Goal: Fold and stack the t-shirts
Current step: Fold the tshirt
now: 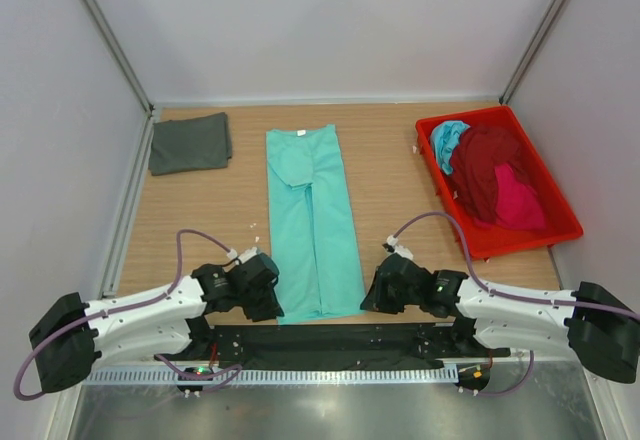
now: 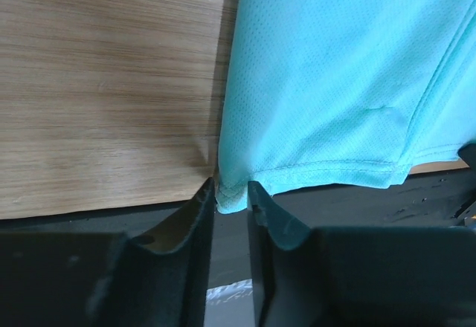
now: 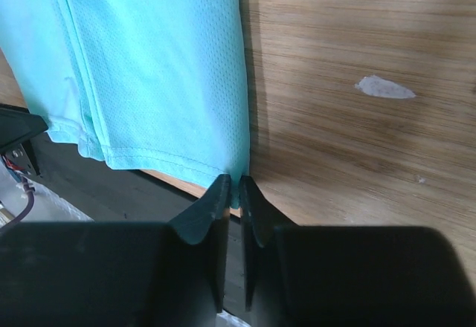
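A mint green t-shirt lies folded into a long strip down the middle of the table, collar far, hem at the near edge. My left gripper holds the near left hem corner; in the left wrist view the gripper has its jaws close together with the cloth between the tips. My right gripper is shut on the near right hem corner, as the right wrist view shows with the shirt. A folded dark grey t-shirt lies at the far left.
A red plastic tray at the right holds a turquoise, a maroon and a pink shirt, bunched up. A black base strip runs along the near edge. A small white fleck marks the wood.
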Available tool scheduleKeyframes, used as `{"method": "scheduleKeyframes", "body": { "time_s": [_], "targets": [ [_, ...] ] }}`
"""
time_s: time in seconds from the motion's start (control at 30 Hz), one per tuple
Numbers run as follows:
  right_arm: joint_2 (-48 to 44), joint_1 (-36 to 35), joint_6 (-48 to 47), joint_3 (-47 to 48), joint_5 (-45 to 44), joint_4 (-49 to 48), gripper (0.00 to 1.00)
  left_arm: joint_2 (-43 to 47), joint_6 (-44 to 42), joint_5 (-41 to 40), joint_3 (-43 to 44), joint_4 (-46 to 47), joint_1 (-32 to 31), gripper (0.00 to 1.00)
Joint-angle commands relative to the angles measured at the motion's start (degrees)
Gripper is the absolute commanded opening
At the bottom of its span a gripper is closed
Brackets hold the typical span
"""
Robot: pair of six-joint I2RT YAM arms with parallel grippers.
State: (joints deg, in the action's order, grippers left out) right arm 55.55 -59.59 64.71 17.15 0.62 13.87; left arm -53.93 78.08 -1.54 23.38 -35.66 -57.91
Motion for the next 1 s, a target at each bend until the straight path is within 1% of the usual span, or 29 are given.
{"method": "scheduleKeyframes", "body": {
  "time_s": [0.0,0.03,0.07,0.13,0.47,0.57,0.7,0.87,0.93,0.97],
  "targets": [
    [0.4,-0.7,0.6,1.0,-2.3,-2.4,0.14,-0.4,0.8,0.4,-0.4,1.4,-0.1,0.22],
    [0.4,-0.7,0.6,1.1,-2.4,-2.5,0.05,-0.4,0.8,0.7,-0.4,1.6,-0.2,0.14],
    [0.4,-0.8,0.7,1.1,-2.3,-2.9,0.01,-0.3,0.8,0.8,-0.3,2.0,-0.2,0.09],
    [-0.1,-1.0,1.4,1.0,-2.3,-3.3,0.01,0.0,0.5,1.0,0.2,2.3,-0.2,0.0],
    [-4.4,-1.2,2.1,1.7,-4.0,-1.3,0.01,0.8,1.6,1.0,-0.2,3.9,-0.2,0.0],
    [-4.3,-1.2,1.0,3.7,-5.4,0.8,0.01,0.8,2.2,0.1,0.8,3.2,-0.2,0.0],
    [-2.1,-1.2,-3.1,7.7,-7.5,2.7,0.01,-0.6,1.8,-2.1,3.9,0.7,0.9,0.0],
    [3.9,-1.0,-8.4,15.8,-11.1,7.0,0.01,-2.8,-2.5,-1.4,7.6,-1.2,6.0,0.0],
    [5.8,-0.3,-11.5,17.8,-12.0,7.0,0.01,-3.5,-4.2,0.1,8.9,-0.8,9.4,0.0],
    [8.2,1.0,-12.6,19.9,-12.0,6.8,0.01,-4.4,-5.8,0.5,9.3,-0.5,10.6,0.0]
  ]
}}
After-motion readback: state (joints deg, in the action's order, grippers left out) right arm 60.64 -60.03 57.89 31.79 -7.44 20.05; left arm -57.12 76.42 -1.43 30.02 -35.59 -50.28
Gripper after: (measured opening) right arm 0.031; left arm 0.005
